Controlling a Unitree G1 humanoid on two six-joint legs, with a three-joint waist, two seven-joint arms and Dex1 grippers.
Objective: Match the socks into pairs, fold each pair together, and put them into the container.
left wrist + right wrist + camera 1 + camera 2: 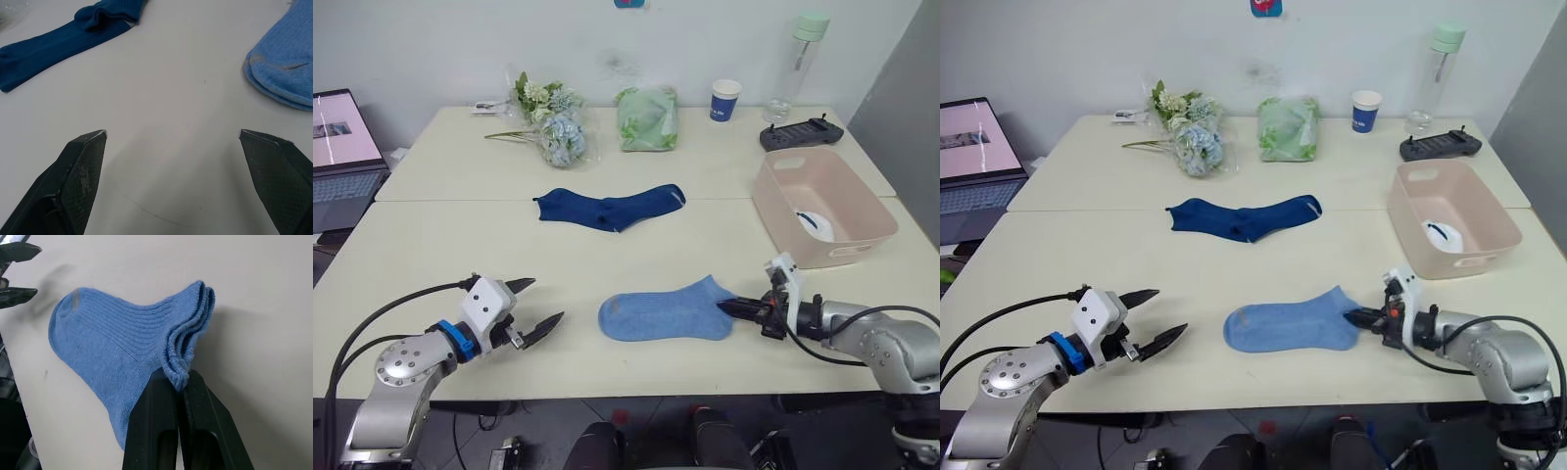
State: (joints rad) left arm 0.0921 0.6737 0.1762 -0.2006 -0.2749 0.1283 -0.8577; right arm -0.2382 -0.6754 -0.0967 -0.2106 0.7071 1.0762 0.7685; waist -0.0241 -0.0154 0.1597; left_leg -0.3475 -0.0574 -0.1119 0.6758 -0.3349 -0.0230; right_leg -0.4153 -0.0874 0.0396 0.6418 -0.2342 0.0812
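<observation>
Two light blue socks [666, 313] lie stacked as one pair near the table's front edge, cuffs to the right. My right gripper [726, 307] is shut on the cuff edge [181, 367] of this pair. My left gripper [546, 300] stands open just above the table, a short way left of the toe end, holding nothing. Two dark navy socks [607, 208] lie overlapped at mid-table. The pale pink container [822, 257] stands at the right with white socks [815, 223] inside.
Along the back stand a bunch of flowers [553, 122], a green bag [648, 117], a blue paper cup [725, 100], a bottle [800, 64] and a black controller [801, 132]. A laptop [342, 147] sits at the far left.
</observation>
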